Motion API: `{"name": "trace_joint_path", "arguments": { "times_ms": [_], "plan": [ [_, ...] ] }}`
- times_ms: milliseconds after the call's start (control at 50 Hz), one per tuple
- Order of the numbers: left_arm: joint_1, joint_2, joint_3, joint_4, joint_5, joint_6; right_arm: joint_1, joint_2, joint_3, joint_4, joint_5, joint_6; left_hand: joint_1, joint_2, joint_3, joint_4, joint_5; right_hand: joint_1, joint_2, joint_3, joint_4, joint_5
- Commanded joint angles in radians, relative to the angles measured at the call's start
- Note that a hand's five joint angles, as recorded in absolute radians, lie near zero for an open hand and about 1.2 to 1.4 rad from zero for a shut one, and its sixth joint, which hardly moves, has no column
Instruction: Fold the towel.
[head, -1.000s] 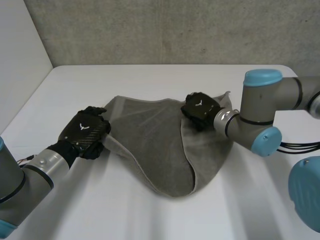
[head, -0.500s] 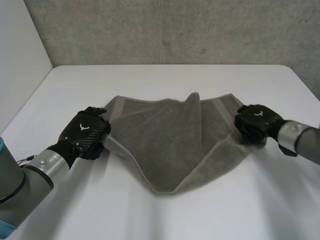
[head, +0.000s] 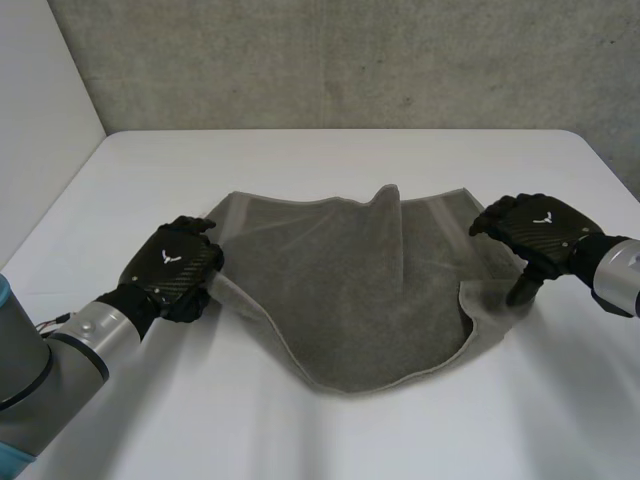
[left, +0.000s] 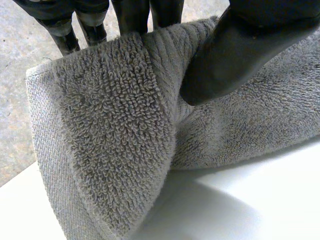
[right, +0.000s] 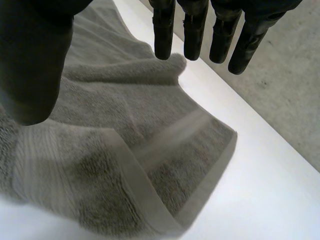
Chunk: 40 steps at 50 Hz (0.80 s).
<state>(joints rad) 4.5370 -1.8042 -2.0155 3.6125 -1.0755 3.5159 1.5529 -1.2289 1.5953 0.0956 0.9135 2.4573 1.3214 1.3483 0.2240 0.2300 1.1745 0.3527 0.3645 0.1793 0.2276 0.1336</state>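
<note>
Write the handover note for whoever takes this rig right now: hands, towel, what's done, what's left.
Left hand: shut on the towel, pinching its left corner between thumb and fingers.
Right hand: open, fingers straight, over the towel's right corner, holding nothing.
Towel: spread loosely on the white table, with a raised ridge near its far edge.
Done: no fold yet.
Left: grasp the right corner, then probably bring both corners over to make the fold.

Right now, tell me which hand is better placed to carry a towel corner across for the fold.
Left. The left hand pinches the towel at its left corner, so it could likely lift straight away. The right hand is open over the right corner, holding nothing, and would have to grasp first.
</note>
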Motion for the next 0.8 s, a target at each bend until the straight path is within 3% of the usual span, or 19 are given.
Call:
{"name": "trace_joint_path", "arguments": {
  "times_ms": [20,280,460,520,560,640,720,800],
  "plan": [
    [0.001,0.0,0.0,0.0,0.0,0.0,0.026,-0.021,0.046,0.003,-0.005,-0.015,0.075,0.048,-0.049,-0.055,0.047,-0.051,-0.062,-0.005,-0.053,-0.006],
    [-0.004,-0.001,-0.002,0.0,0.0,0.0,0.016,-0.077,0.199,0.062,-0.054,-0.285,0.075,0.048,-0.049,-0.055,0.047,-0.027,-0.039,-0.005,-0.053,0.018],
    [-0.006,0.0,-0.002,0.0,0.0,0.0,0.019,-0.063,0.244,0.082,-0.065,-0.356,0.075,0.048,-0.049,-0.055,0.047,0.07,0.058,-0.005,-0.053,0.114],
    [-0.004,0.005,-0.002,-0.003,-0.001,0.0,0.018,-0.06,0.247,0.075,-0.064,-0.377,0.075,0.048,-0.049,-0.055,0.047,0.17,0.158,-0.005,-0.053,0.214],
    [-0.004,0.008,0.0,-0.008,0.0,0.0,0.019,-0.054,0.236,0.065,-0.062,-0.391,0.075,0.048,-0.049,-0.055,0.047,0.392,0.38,-0.005,-0.053,0.436],
    [0.004,0.023,0.004,-0.034,0.0,0.0,0.021,-0.032,0.222,0.049,-0.061,-0.391,0.075,0.048,-0.049,-0.055,0.047,0.613,0.601,-0.005,-0.053,0.658],
    [0.007,0.037,0.009,-0.06,0.0,0.0,0.026,-0.005,0.206,0.045,-0.064,-0.38,0.075,0.048,-0.049,-0.055,0.047,1.042,1.03,-0.005,-0.053,1.087],
    [0.011,0.066,0.017,-0.112,0.0,0.008,0.026,-0.004,0.199,0.049,-0.062,-0.374,0.075,0.048,-0.049,-0.055,0.047,1.044,1.032,-0.005,-0.053,1.088]
  ]
}}
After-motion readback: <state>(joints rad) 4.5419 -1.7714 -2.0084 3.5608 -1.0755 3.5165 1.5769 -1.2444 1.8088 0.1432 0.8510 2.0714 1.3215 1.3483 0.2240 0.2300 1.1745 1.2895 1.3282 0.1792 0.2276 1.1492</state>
